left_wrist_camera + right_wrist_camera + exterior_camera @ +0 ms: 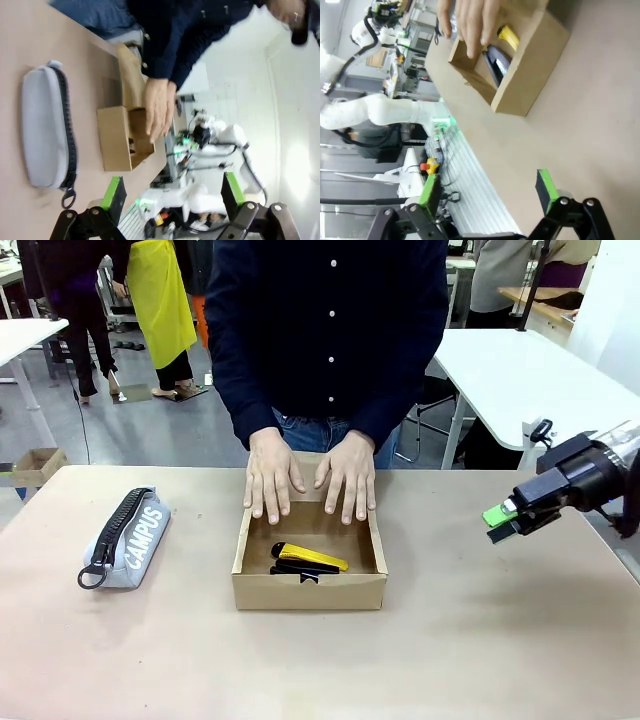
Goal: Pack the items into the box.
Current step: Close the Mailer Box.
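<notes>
A slim yellow-and-black utility knife is seen in the brown cardboard box (a person's hands upon it). Left gripper and right gripper are spread wide.

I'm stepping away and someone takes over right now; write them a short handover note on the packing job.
Left tool: open, empty.
Right tool: open, empty, off to the right of the box.
Utility knife and black object both lie inside the box.
Person's hands rest on the box's far edge; the box is open.
Done: both items packed. Left: perhaps shutting the box.
</notes>
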Controlling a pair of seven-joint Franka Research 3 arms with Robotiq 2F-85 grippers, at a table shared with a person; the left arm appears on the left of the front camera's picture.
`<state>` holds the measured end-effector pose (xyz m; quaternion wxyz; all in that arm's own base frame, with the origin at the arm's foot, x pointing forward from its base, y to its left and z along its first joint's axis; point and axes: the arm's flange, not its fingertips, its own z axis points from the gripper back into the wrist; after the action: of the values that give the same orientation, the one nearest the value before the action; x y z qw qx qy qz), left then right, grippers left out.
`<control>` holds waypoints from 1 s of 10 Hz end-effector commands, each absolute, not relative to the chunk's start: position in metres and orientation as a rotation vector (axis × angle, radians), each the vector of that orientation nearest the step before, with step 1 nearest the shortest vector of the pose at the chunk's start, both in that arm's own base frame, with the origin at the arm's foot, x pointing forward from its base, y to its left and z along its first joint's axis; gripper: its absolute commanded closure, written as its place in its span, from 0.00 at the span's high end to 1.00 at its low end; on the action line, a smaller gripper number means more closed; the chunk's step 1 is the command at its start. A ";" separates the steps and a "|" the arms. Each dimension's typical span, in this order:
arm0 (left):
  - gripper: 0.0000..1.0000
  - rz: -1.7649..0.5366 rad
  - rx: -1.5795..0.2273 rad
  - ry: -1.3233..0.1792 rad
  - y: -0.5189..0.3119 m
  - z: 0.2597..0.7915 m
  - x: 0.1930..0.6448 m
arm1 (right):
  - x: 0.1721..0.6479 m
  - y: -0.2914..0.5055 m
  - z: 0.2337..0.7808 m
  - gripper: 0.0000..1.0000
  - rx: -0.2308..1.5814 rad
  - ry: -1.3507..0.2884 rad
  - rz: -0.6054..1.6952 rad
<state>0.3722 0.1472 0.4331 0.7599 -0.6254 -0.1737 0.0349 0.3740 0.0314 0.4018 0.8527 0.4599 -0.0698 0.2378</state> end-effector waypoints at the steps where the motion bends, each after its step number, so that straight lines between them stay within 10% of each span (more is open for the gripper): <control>1: 1.00 -0.253 -1.392 -0.374 0.103 0.447 0.356 | 0.382 0.059 0.427 1.00 0.885 -0.287 0.652; 4: 1.00 -0.277 -1.335 -0.090 0.020 0.443 0.382 | 0.407 0.104 0.436 1.00 0.997 -0.388 0.506; 10: 1.00 -0.049 -1.401 -0.070 -0.085 0.363 0.429 | 0.448 0.141 0.405 1.00 1.046 -0.171 0.206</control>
<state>0.4201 -0.1031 0.3470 0.7788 -0.6246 -0.0172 -0.0552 0.4358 0.1441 0.4049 0.8566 0.4952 -0.1164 0.0864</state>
